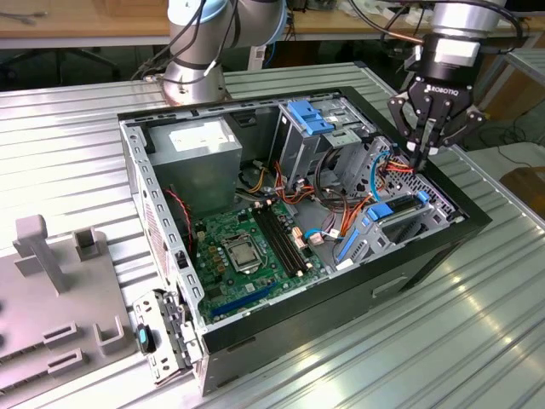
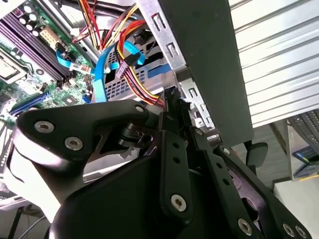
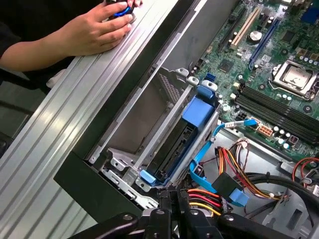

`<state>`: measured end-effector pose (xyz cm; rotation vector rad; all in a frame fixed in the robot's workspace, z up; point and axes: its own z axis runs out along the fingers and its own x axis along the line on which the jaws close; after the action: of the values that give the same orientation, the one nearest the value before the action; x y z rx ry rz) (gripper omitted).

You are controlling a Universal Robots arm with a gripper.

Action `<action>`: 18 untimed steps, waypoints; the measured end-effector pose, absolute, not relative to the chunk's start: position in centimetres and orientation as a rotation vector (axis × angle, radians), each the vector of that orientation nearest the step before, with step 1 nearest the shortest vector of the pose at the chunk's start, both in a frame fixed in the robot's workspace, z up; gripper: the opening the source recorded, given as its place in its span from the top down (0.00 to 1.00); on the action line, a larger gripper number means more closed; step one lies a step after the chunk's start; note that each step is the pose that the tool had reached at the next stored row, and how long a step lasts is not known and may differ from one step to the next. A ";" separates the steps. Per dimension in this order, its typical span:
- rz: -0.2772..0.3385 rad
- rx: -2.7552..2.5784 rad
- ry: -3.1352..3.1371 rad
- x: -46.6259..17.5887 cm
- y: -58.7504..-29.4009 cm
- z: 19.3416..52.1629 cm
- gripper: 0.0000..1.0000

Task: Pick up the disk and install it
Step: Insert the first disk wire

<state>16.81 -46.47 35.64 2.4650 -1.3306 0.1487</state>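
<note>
Counter: A ribbed metal counter (image 1: 68, 128) carries the whole job.
Fixture: A grey holder with upright pegs (image 1: 51, 281) is placed at the exterior view's left, well apart from the work.
Case: An open computer case (image 1: 409, 273) is laid on its side in the middle of the counter.
Power supply: A grey box with a white label (image 1: 200, 149) is mounted at the case's far left corner in the exterior view.
Motherboard: A green board (image 1: 247, 247) is fixed to the case floor, between the power supply and the drive bay.
Disk: The disk (image 3: 174, 147) is seen on edge in the metal bay at the case's right end in the exterior view, framed by its blue rails. It is judged to be largely seated there.
Cables: A red, yellow and orange bundle (image 3: 234, 169) and a flat blue lead (image 3: 209, 149) are routed just beside the disk.
Pincer: The pincer (image 1: 421, 155) is held above the bay, near the cables. Its fingers are drawn together, and the cable bundle is pinched between them.
Hand: A person's hand (image 3: 89, 32) is rested on the counter beside the case.
Handling: The disk is judged rigid, dense for its size, smooth-faced and sensitive to shock.
Grip points: The long edges at the blue rails are judged the best place for a hold. The labelled face is best avoided.
</note>
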 end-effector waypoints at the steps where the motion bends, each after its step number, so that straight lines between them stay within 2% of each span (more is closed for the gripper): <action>1: 0.152 2.465 -1.332 16.7 -46.5 35.7 0.84; 18: 0.107 2.319 -1.563 17.1 -46.5 35.5 0.84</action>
<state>17.07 -46.48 35.48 2.3186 -1.5628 0.1073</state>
